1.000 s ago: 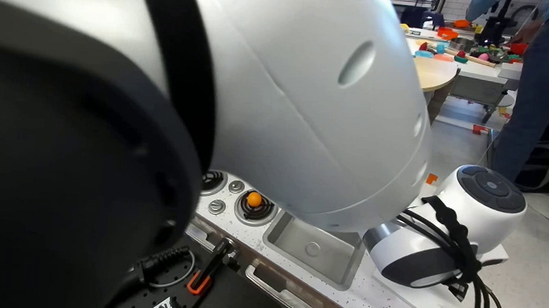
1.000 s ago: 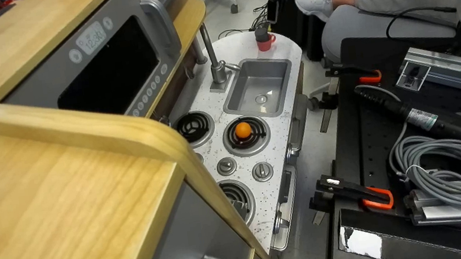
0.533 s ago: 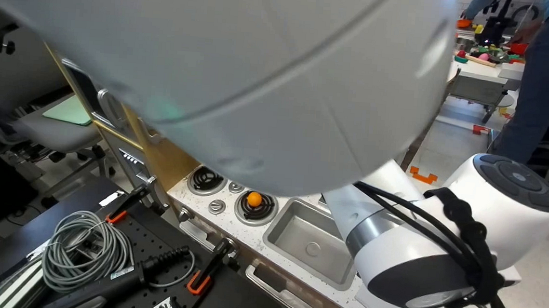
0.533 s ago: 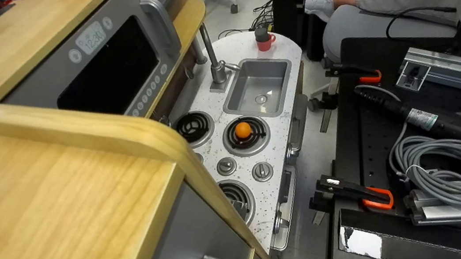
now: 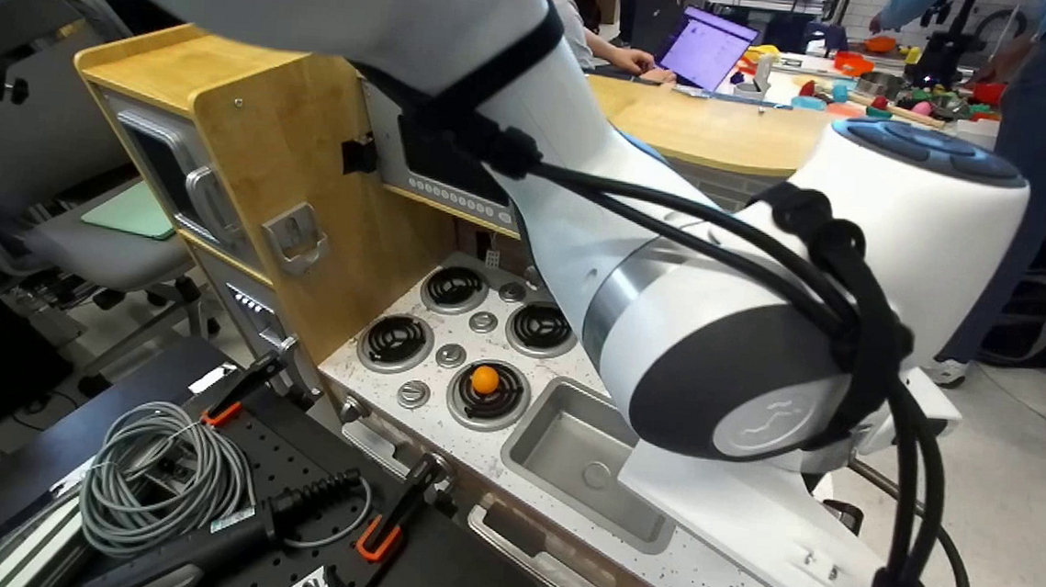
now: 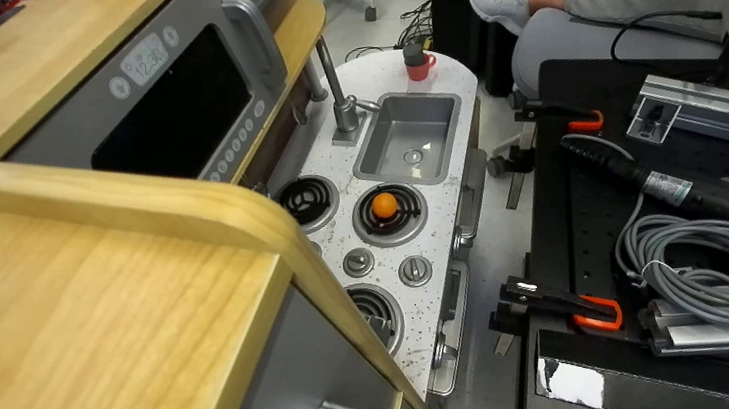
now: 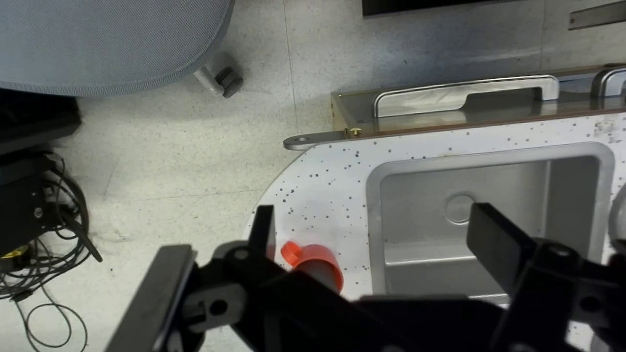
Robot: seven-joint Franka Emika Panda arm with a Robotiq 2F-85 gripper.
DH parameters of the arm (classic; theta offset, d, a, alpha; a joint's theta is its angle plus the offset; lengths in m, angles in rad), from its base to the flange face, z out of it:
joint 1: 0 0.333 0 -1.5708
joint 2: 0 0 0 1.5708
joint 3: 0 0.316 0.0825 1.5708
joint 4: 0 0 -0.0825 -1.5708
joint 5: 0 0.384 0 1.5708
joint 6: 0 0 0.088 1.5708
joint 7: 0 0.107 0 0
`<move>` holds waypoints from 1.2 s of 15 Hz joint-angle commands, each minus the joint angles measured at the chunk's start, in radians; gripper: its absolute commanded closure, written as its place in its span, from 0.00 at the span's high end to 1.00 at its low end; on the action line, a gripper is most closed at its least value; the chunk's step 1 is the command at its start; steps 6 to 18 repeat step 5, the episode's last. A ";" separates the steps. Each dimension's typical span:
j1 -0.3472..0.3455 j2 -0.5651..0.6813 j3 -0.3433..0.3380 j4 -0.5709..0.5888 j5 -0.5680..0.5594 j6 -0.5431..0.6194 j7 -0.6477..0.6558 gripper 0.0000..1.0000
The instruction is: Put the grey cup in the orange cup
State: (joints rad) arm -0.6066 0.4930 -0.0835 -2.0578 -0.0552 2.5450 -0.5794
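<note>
Speckled white tabletop (image 6: 362, 78) of a toy kitchen, sink (image 6: 408, 135) let in | at its rounded end, grey cup (image 6: 414, 54) inside red-orange cup (image 6: 419, 73), upper part protruding | tool (image 7: 375, 232) with wide-parted jaws and nothing visible in its grip | nesting apparently done; left, at most, moving off; seating depth hard to tell from these views

"12:30" on the microwave display (image 6: 144, 59)
</note>
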 commanded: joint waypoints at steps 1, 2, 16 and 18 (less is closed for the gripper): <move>0.025 -0.010 -0.023 -0.007 0.016 -0.005 -0.010 1.00; 0.025 -0.014 -0.025 -0.012 0.016 -0.005 -0.010 1.00; 0.024 -0.014 -0.030 -0.018 0.016 -0.005 -0.009 1.00; 0.024 -0.014 -0.030 -0.018 0.016 -0.005 -0.009 1.00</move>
